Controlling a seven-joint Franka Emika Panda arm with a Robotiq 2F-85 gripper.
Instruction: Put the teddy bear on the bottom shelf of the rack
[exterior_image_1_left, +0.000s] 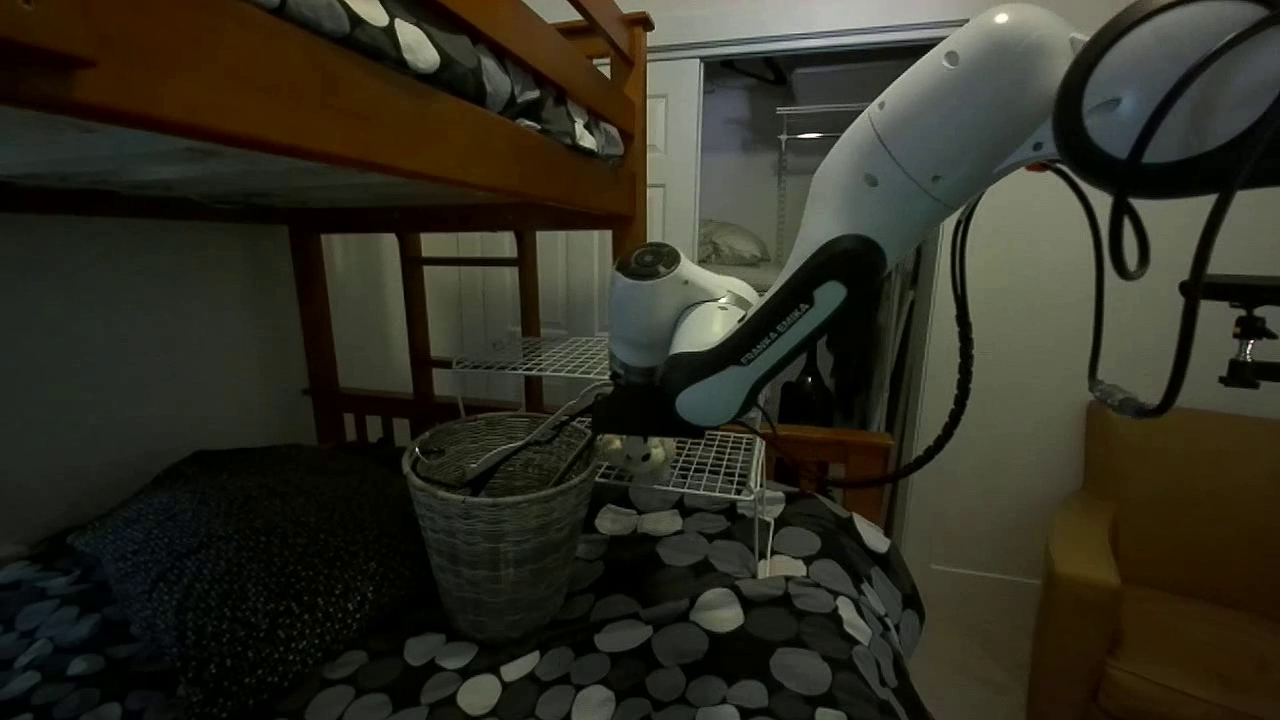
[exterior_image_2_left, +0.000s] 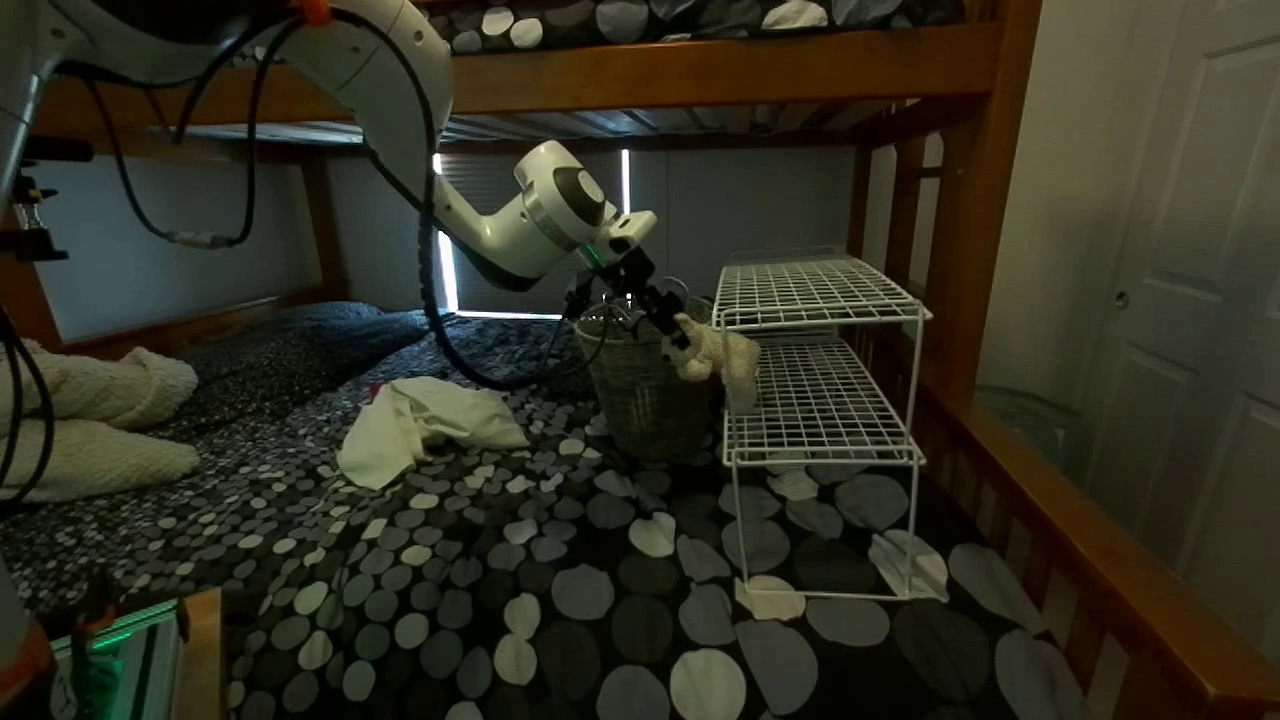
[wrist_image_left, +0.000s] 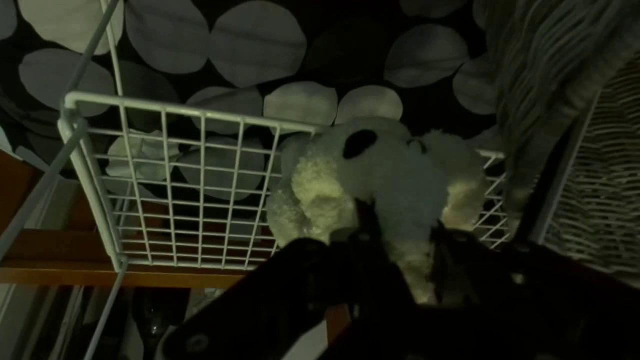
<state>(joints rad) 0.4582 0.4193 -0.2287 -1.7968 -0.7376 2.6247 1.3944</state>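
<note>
In an exterior view, the pale teddy bear (exterior_image_1_left: 637, 453) appears just beside the wicker basket (exterior_image_1_left: 500, 545), near the white wire rack (exterior_image_1_left: 715, 465). In an exterior view, the gripper (exterior_image_2_left: 678, 336) holds the bear at the edge of the lower shelf (exterior_image_2_left: 822, 402); whether the two touch cannot be told. In the wrist view, the fingers (wrist_image_left: 374, 237) grasp the bear's plush between their tips.
</note>
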